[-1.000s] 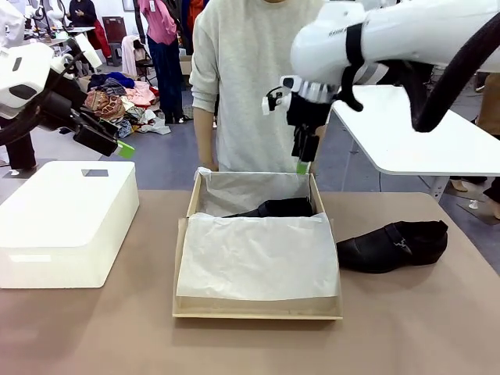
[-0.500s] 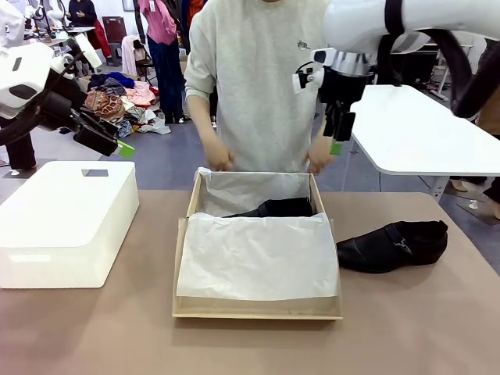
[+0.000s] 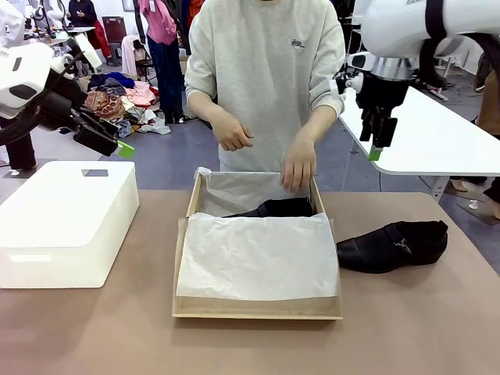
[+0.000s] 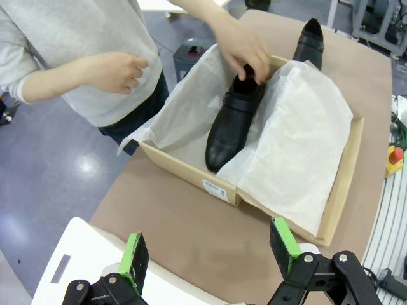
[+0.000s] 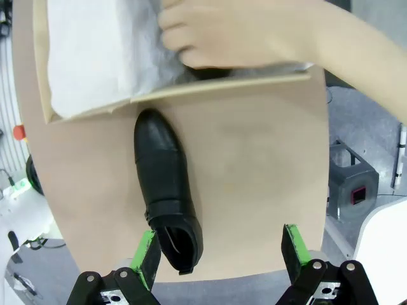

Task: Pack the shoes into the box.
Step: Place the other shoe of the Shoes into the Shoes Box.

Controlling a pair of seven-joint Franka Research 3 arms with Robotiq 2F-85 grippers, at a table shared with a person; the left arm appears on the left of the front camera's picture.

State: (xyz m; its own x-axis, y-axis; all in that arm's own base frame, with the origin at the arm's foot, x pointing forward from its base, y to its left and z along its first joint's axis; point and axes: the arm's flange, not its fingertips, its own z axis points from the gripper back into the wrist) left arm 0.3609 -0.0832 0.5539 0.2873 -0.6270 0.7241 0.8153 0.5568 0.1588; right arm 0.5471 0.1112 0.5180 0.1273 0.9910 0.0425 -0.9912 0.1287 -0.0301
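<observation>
Your L claw (image 4: 206,254) hangs above the white block (image 3: 62,219) at left, jaws apart, empty. R claw (image 3: 377,144) is high at far right, jaws apart, empty. One shoe (image 3: 280,208) lies in box (image 3: 258,311) at its far end w/ person's hand (image 3: 299,166) on it. Other shoe (image 3: 391,246) sits on tabletop (image 3: 406,336) just right of box.

Box (image 3: 181,266) mouth: near part covered by tissue paper (image 3: 258,254). Far strip taken by shoe (image 3: 277,208), person's hand (image 3: 299,166) on it at far right corner. Other hand (image 3: 233,131) raised above far left corner. Second shoe (image 3: 393,244) on table (image 3: 234,344) just right of box, R claw high above it. White block (image 3: 66,219) fills table's left side. Strip in front of box bare.
</observation>
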